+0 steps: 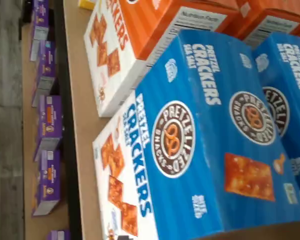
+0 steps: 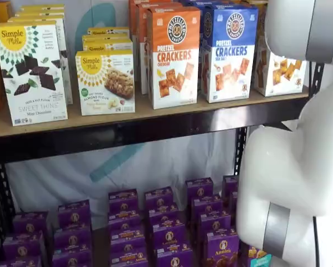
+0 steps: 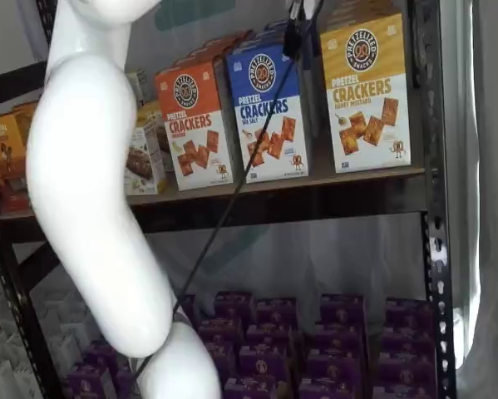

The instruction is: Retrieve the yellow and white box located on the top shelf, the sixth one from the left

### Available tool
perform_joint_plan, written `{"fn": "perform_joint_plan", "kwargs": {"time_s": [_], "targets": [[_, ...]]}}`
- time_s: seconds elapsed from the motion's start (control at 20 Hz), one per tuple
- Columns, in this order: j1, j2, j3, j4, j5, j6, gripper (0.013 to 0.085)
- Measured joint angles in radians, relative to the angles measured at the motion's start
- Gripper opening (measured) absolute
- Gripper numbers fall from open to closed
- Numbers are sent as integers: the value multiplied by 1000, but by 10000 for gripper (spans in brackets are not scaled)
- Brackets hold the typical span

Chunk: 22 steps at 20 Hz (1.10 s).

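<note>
Here, yellow and white box (image 3: 366, 96), blue carton (image 3: 268, 112) beside, white arm (image 3: 91, 191) foreground.

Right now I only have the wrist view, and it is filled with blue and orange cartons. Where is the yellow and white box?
Observer: In a shelf view the yellow and white box stands upright on the top shelf, right beside the blue carton, last in the row.
Operator: And the claw?
Observer: The claw hangs from that view's upper edge, in front of the gap between those two cartons, with its cable trailing down. I cannot tell whether it is open or shut.
</note>
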Motion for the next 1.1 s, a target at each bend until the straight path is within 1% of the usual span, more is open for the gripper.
{"fn": "perform_joint_plan", "kwargs": {"time_s": [0.1, 0.35, 0.5, 0.65, 0.9, 1.1], "targets": [[1, 11, -13, -4, -12, -4, 850], [8, 54, -74, -38, 2, -10, 850], [11, 68, -93, -47, -14, -14, 850], [19, 81, -104, -64, -37, -23, 850], [33, 98, -105, -91, -86, -42, 850], [45, 133, -140, -120, -86, -46, 850]]}}
